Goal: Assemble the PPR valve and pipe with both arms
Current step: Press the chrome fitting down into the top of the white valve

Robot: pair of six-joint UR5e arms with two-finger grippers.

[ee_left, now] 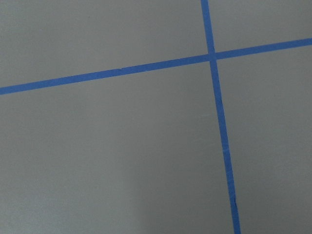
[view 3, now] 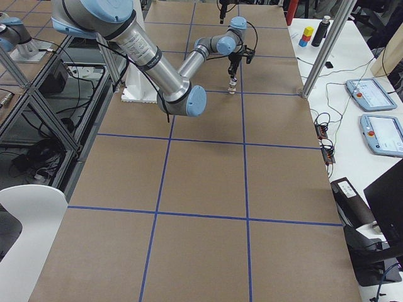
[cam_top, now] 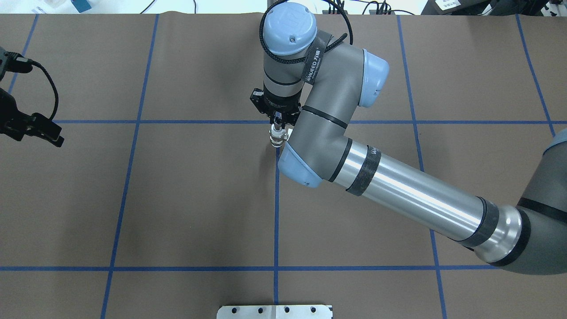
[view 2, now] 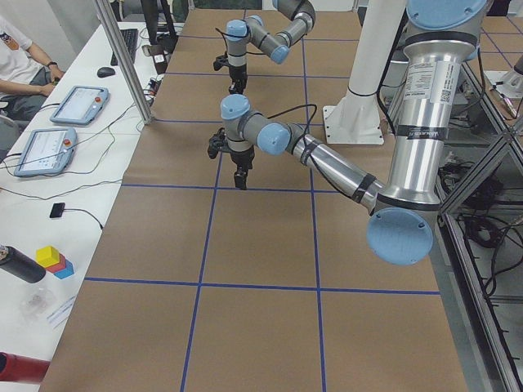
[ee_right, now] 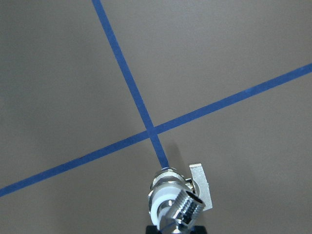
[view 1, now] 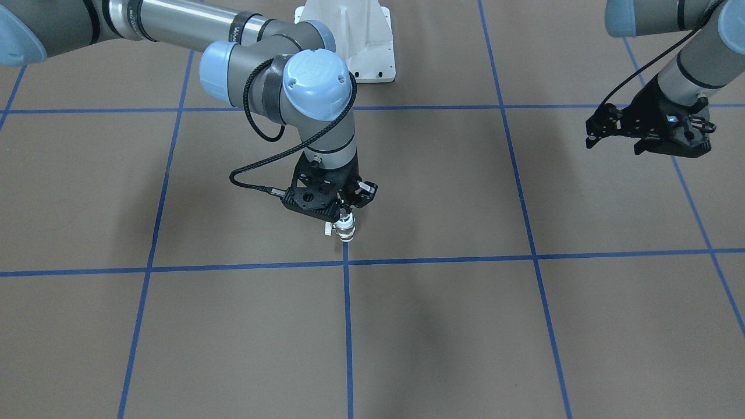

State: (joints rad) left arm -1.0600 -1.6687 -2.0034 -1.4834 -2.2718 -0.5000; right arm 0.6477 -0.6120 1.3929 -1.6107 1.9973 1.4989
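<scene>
My right gripper (view 1: 344,215) (cam_top: 277,123) points down over the middle of the table and is shut on the top of a small upright assembly. In the right wrist view, the chrome threaded pipe (ee_right: 187,207) sits on the near end of the white PPR valve (ee_right: 163,195), whose small lever (ee_right: 201,180) sticks out sideways. The valve (view 1: 346,228) (cam_top: 277,137) hangs close over a blue tape cross (ee_right: 152,129); I cannot tell if it touches the table. My left gripper (view 1: 613,146) (cam_top: 33,130) is open and empty, raised far out at its own side.
The brown table (view 1: 442,326) is marked with a blue tape grid. The white bolted pedestal (view 1: 361,41) (cam_top: 274,311) stands at the robot's edge. A side table with tablets (view 2: 78,102) (view 3: 371,94) and a seated person (view 2: 16,57) lie beyond the far edge.
</scene>
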